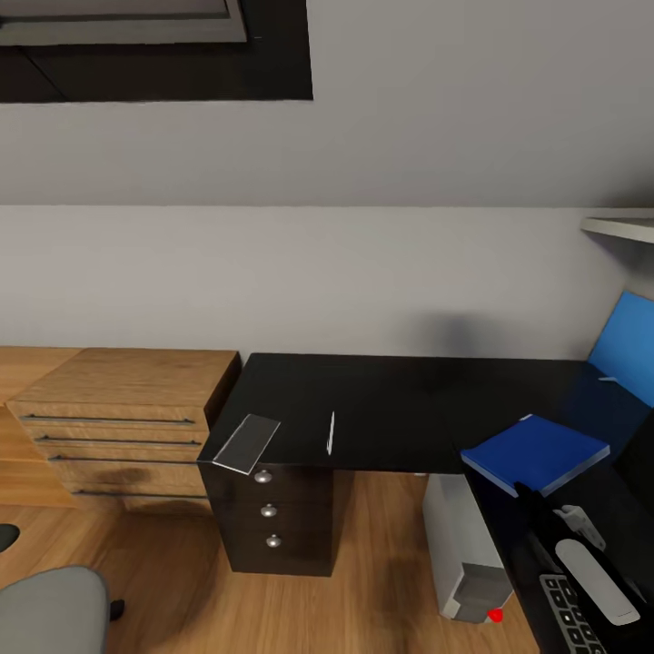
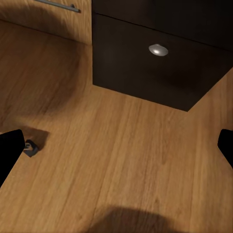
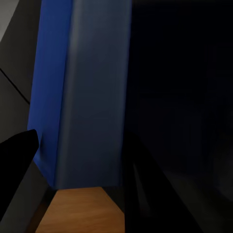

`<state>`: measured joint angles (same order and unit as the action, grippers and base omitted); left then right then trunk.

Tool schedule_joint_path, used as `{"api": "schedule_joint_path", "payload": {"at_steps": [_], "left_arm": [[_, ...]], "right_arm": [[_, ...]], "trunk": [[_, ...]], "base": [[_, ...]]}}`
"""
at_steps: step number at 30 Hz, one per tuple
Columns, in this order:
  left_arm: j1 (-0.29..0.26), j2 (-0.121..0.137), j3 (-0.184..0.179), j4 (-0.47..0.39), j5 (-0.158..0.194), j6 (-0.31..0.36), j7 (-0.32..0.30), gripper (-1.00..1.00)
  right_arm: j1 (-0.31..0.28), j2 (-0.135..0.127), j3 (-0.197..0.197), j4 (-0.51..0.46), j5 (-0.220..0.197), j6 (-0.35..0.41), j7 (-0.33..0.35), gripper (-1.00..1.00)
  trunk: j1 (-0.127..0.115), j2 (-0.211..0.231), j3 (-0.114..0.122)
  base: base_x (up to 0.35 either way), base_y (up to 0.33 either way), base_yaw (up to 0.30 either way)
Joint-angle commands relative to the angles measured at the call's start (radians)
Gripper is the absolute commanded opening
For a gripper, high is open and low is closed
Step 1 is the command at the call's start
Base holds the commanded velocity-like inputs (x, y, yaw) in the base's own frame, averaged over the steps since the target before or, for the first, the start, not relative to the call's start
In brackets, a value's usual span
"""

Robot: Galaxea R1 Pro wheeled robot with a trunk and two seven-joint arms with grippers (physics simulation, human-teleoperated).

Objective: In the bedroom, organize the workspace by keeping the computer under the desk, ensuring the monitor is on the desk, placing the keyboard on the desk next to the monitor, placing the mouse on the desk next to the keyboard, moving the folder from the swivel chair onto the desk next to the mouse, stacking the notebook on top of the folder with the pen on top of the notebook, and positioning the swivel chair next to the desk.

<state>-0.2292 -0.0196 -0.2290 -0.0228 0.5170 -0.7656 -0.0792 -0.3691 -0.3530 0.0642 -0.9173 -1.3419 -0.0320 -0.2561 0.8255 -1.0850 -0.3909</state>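
The blue folder lies on the black desk near its inner corner. My right gripper holds the folder by its near edge, one black fingertip beside a blue surface. The keyboard lies on the desk under my right arm. A grey notebook and a thin pen rest at the desk's left end. The computer stands under the desk. The swivel chair is at the lower left. My left gripper is open above the floor. Monitor and mouse are out of view.
A light wooden chest stands against the desk's left end. Dark drawers with silver knobs sit under that end. A blue back panel rises at the right, with a shelf above it. A small dark castor sits on the wooden floor.
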Motion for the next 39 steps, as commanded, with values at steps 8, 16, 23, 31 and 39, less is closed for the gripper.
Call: {"api": "schedule_joint_path", "payload": {"at_steps": [8, 16, 23, 31, 39], "left_arm": [[-0.001, 0.0, -0.003, 0.001, 0.011, -0.003, -0.008, 1.0], [-0.001, 0.0, -0.003, 0.001, 0.011, -0.003, -0.008, 1.0], [-0.001, 0.0, -0.003, 0.001, 0.011, -0.003, -0.008, 1.0], [-0.001, 0.001, -0.003, 0.001, 0.011, -0.004, -0.008, 1.0], [-0.001, 0.001, -0.001, 0.001, 0.012, -0.004, -0.008, 1.0]], "right_arm": [[-0.001, -0.001, 0.003, -0.002, -0.007, -0.003, -0.006, -1.0], [-0.001, -0.001, 0.004, -0.002, -0.007, -0.003, -0.006, -1.0], [-0.001, -0.001, 0.005, -0.002, -0.007, -0.003, -0.007, -1.0], [-0.001, -0.001, 0.005, -0.002, -0.007, -0.003, -0.008, -1.0], [-0.001, -0.001, 0.005, -0.002, -0.007, -0.003, -0.008, 1.0]], "trunk": [[0.031, -0.057, -0.026], [0.039, -0.071, -0.033], [0.039, -0.071, -0.033], [0.039, -0.071, -0.033], [0.039, -0.071, -0.033]], "base": [[0.0, 0.0, 0.0], [0.0, 0.0, 0.0], [0.0, 0.0, 0.0], [0.0, 0.0, 0.0], [0.0, 0.0, 0.0]]}}
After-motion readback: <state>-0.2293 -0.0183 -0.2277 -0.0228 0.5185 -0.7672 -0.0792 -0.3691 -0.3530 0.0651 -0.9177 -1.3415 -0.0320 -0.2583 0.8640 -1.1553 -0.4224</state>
